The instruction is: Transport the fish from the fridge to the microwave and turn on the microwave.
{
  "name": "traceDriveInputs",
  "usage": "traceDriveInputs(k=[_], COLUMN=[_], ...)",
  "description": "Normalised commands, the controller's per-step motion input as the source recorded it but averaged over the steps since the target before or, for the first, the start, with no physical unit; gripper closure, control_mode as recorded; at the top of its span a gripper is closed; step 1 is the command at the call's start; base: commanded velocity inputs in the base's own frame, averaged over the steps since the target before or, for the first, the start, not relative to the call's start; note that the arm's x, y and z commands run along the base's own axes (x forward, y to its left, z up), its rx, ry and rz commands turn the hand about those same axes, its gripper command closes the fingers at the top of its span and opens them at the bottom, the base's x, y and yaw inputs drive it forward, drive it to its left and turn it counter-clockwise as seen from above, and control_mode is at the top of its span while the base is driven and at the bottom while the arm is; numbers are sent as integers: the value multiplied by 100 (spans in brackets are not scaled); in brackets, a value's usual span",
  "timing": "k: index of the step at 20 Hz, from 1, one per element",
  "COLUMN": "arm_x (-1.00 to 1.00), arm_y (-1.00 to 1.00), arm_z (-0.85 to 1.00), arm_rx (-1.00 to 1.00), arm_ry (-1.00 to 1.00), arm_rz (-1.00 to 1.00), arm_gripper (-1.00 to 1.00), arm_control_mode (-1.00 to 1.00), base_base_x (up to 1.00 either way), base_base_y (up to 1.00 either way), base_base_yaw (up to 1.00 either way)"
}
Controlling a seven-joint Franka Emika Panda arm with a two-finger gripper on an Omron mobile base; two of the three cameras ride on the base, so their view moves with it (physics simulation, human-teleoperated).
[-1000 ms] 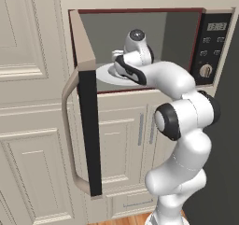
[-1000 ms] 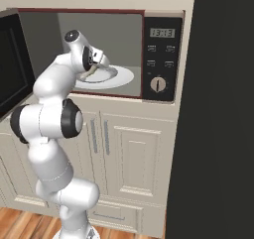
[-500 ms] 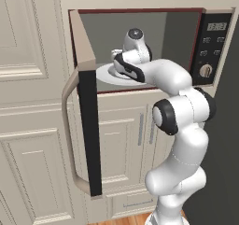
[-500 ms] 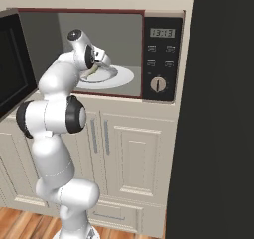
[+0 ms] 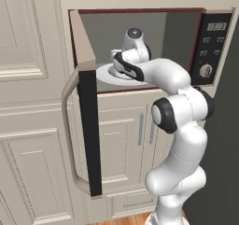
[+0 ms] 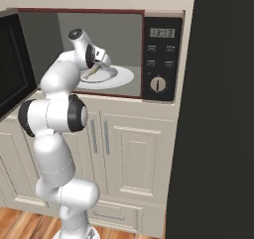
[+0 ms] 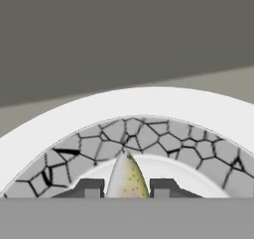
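Observation:
The microwave [image 5: 140, 25] [image 6: 162, 59] stands open, its dark-glass door [image 5: 86, 102] swung out to the left. Inside lies a white plate [image 6: 119, 77] [image 5: 103, 74] [image 7: 124, 104] with a cracked grey pattern. My gripper [image 7: 127, 188] [image 6: 96, 67] reaches into the cavity just above the plate and is shut on the fish [image 7: 128, 178] [image 6: 90, 74]. The pale, speckled fish points forward between my dark fingertips [image 7: 89, 187]. The fridge is out of view.
The black control panel [image 6: 162, 59] with display, buttons and knob sits right of the cavity. Cream cabinet doors [image 6: 134, 158] run below. A tall dark panel [image 6: 223, 109] stands close on the right. The open door's curved handle [image 5: 67, 126] juts to the left.
The hand has edged slightly further in over the plate, and the elbow has shifted a little left. The fish stays held.

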Motion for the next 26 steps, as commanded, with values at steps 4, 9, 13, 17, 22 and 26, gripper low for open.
traceDriveInputs(k=[4, 9, 13, 17, 22, 26], arm_x=[0, 1, 3, 2, 3, 2], arm_y=[0, 0, 0, 0, 0, -1], arm_z=[-5, -5, -3, -2, -1, 0], arm_rx=[0, 0, 0, 0, 0, 0], arm_ry=[6, 4, 2, 1, 2, 1], arm_rz=[0, 0, 0, 0, 0, 0], arm_gripper=[100, 100, 100, 100, -100, -100], arm_control_mode=[-100, -100, -100, -100, -100, -100], base_base_x=[0, 0, 0, 0, 0, 0], base_base_y=[0, 0, 0, 0, 0, 0], base_base_yaw=[0, 0, 0, 0, 0, 0])
